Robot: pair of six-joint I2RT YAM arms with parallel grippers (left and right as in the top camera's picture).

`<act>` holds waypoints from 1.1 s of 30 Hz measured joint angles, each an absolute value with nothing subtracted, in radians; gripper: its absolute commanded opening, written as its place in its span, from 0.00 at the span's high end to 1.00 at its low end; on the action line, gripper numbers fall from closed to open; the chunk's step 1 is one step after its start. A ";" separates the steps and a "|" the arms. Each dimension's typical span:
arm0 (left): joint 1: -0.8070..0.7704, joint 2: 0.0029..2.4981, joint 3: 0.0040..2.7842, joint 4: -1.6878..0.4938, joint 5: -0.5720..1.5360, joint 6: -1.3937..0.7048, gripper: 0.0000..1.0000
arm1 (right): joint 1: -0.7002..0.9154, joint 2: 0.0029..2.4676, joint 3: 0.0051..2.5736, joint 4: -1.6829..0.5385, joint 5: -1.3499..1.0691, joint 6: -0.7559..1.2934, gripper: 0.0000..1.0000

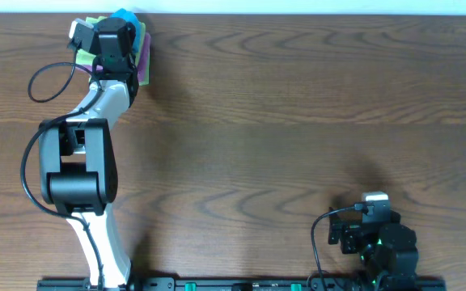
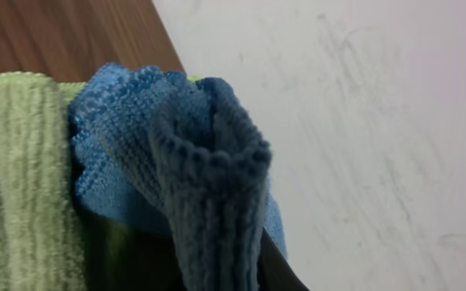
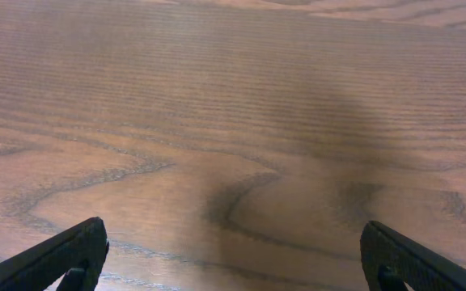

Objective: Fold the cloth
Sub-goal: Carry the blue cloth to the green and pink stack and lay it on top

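Note:
The sky-blue cloth [image 2: 136,129] is bunched into a raised fold that runs down between my left gripper's dark fingers [image 2: 277,271]. My left gripper [image 2: 217,271] is shut on that fold. From overhead, the left gripper [image 1: 113,36] sits at the table's far left back edge and covers most of the cloth [image 1: 124,15]. My right gripper [image 3: 233,255] hangs open over bare wood near the front right, with nothing between its fingers [image 3: 63,259]. In the overhead view the right gripper [image 1: 374,199] is far from the cloth.
A light green cloth [image 2: 14,178] lies beside and under the blue one, also seen from overhead as the green cloth [image 1: 89,23]. A purple cloth [image 1: 144,58] pokes out on the right of the pile. A white wall [image 2: 362,121] rises just behind the table edge.

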State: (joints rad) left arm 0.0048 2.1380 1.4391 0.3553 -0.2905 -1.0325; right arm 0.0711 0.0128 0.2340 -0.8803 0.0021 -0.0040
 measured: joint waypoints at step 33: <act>0.037 2.060 1.440 0.224 -0.221 -1.066 0.93 | 0.071 0.013 0.234 -0.880 0.002 -0.004 0.01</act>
State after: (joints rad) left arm 0.0368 2.0598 1.4399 0.2245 -0.2214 -1.0657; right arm 0.0711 0.0128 0.2340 -0.8803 0.0021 -0.0040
